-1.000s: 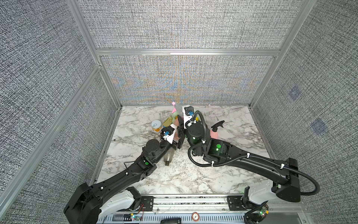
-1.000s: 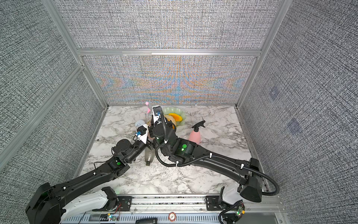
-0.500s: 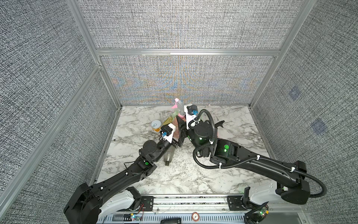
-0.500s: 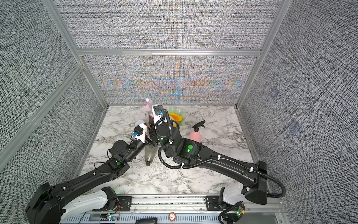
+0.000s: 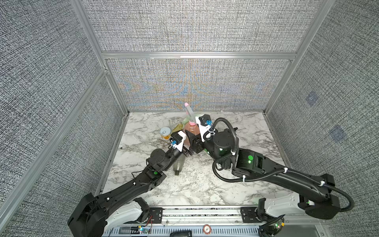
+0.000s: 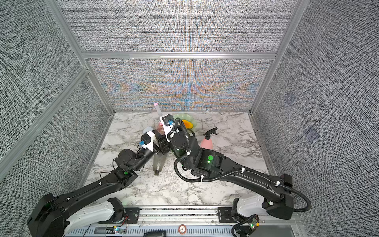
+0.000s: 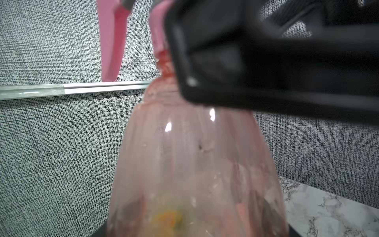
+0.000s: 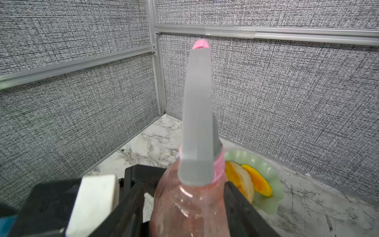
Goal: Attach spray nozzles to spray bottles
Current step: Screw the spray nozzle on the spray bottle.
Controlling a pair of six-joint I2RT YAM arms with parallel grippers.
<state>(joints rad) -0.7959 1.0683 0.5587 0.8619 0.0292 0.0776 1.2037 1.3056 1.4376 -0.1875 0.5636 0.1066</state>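
pink bottle (image 8: 184, 217) between the right hand's (image 8: 182, 203) fingers (image 8: 239, 207)

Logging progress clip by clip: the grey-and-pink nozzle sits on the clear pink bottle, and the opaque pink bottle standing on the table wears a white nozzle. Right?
One thing is off: the opaque pink bottle wears a black nozzle, not a white one, as a top view shows. The grey-and-pink nozzle does sit on the clear pink bottle.
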